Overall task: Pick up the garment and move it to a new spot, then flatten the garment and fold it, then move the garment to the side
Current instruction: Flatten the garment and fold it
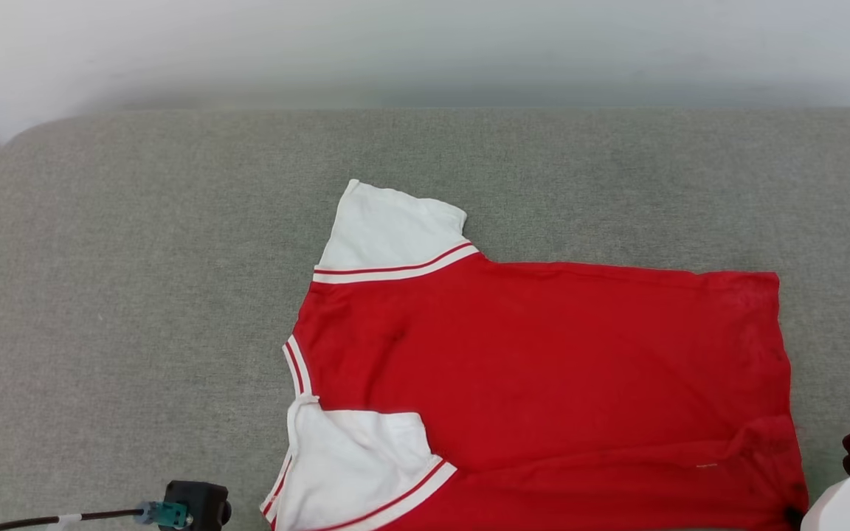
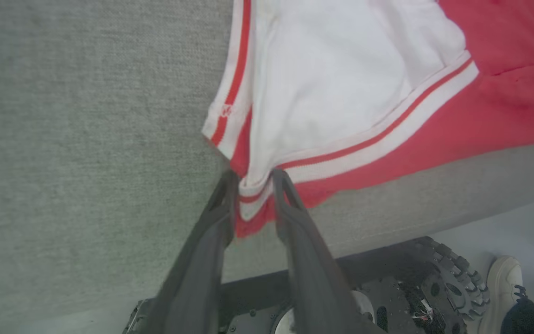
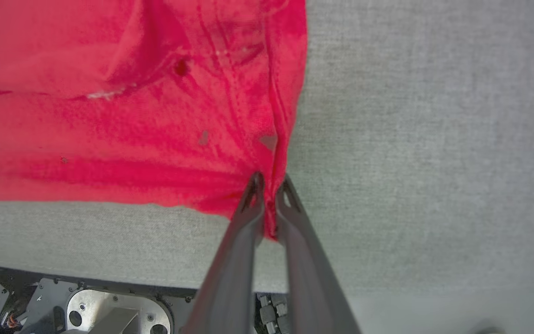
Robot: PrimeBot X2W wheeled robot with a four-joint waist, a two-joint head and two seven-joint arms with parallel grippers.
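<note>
Garment (image 1: 543,369): red side up on the bench (image 1: 137,295), in its near right part; collar toward the left edge, hem toward the right edge, one long side along the near edge.
Far sleeve (image 1: 392,228): lies flat, pointing at the far edge.
Near sleeve (image 1: 355,464): turned in over the body.
Left gripper (image 2: 255,192): at the near sleeve's striped corner, jaws a little apart with cloth between them (whether they bite it or just flank it, I cannot tell).
Right gripper (image 3: 269,188): pressed together on the near hem corner, by the right end of the near edge.
Step, as I judge it: flattening, before any fold.
Trouble spot: crease (image 1: 753,435) running in from my right-hand corner.
How to do it well: hold both corners low over the bench and draw them apart along the near edge until the crease goes. Then lay the cloth down rather than drop it. Open my jaws only once it is slack, and back straight out so my fingers drag no thin fabric along.
Sleeve fix: turn the near sleeve out flat (or leave it, if the fold takes it in anyway).
Risk: the near side slipping off the near edge.
</note>
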